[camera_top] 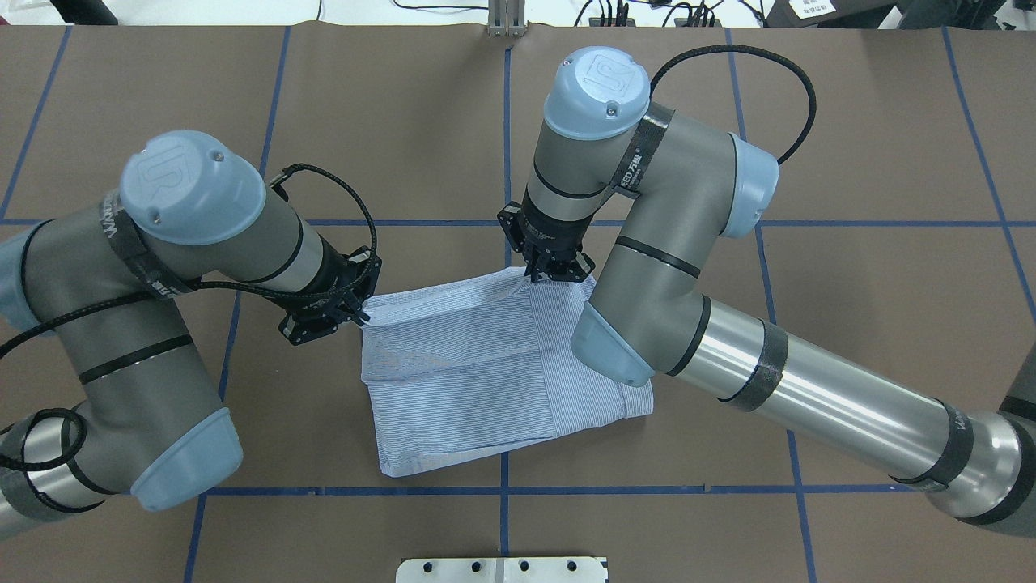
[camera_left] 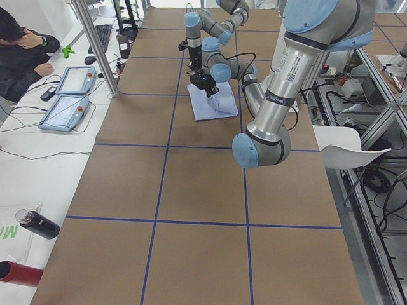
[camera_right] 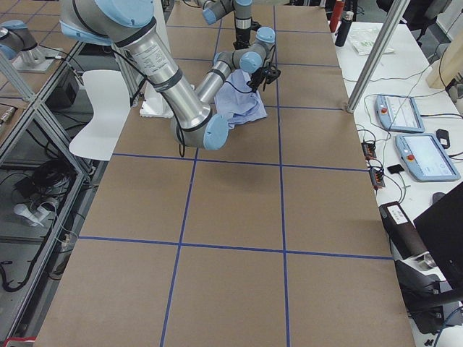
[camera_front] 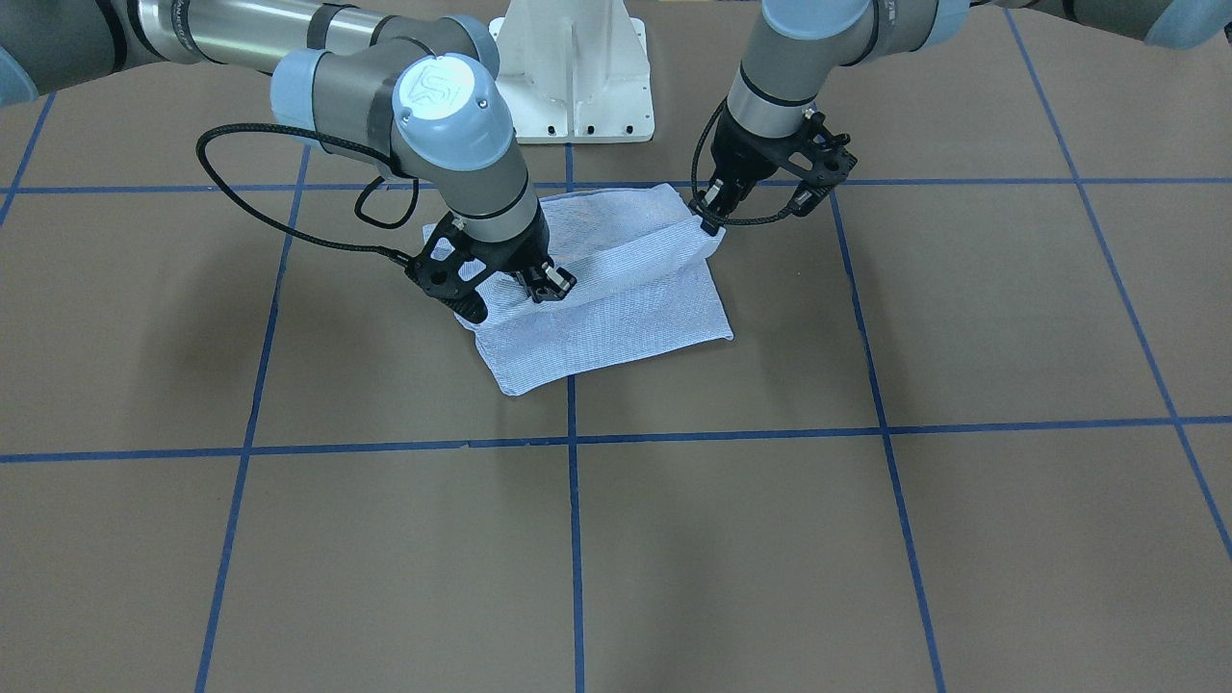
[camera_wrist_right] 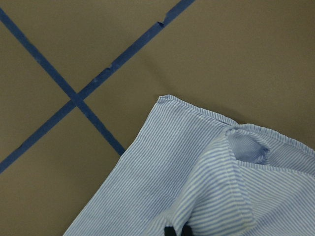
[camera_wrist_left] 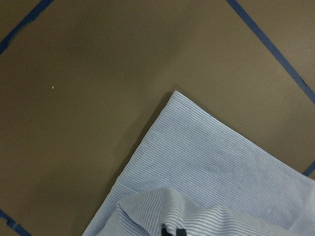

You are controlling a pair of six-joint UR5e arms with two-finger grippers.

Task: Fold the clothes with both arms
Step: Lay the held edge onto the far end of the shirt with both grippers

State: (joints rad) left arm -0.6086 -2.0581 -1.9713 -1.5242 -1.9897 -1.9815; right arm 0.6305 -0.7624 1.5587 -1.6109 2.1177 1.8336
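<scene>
— Pale blue striped shirt point(camera_front: 616, 327), folded to a rough rectangle. Where is it on the table point(camera_front: 866, 539)?
— Close to the robot-side edge, about midway along it, just in front of the white pedestal point(camera_front: 573, 67) and lying slightly askew.
— And the grippers?
— Both are clamped on cloth. The left gripper point(camera_front: 710, 219) pinches one end of a raised upper-layer edge. The right gripper point(camera_front: 551, 282) pinches the other end, a little farther from the robot. That held edge runs along the table's length, parallel to the shirt's long sides.
— Which way does the fold go?
— The flat layer's corners show beyond each gripper, away from the robot, so I judge forward and down, both together. The left is nearer the robot.
— Any writing?
— The UR mark on the joint caps point(camera_top: 599, 77). The white lettering on the black arm bands point(camera_top: 638, 154) is only partly legible. No shirt label shows.
</scene>
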